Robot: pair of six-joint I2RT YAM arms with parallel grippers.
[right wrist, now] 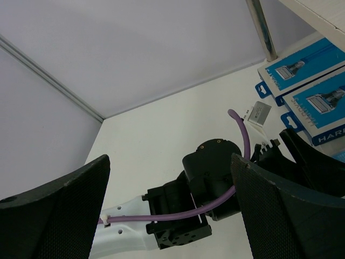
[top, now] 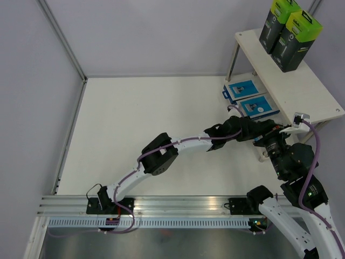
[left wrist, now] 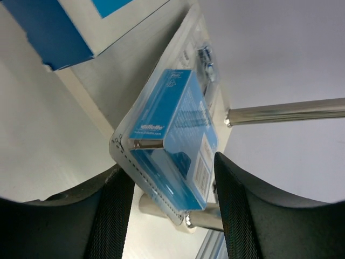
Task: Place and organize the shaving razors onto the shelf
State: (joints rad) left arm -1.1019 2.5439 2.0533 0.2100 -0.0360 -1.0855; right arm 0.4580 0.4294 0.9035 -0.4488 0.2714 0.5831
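Left gripper [left wrist: 168,163] straddles the blister pack [left wrist: 172,124], fingers close on both sides; whether they pinch it is unclear.

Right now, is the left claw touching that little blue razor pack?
Cannot tell. The left wrist view shows the blister pack between the fingers of the left gripper, its edges close to both, but neither contact nor a gap shows plainly.

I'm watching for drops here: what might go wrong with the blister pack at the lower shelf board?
The blister pack sits tilted between the left gripper's fingers near the lower board's edge; let go, it may topple or slide off. The right arm crowds that gripper, so pulling back may bump it.
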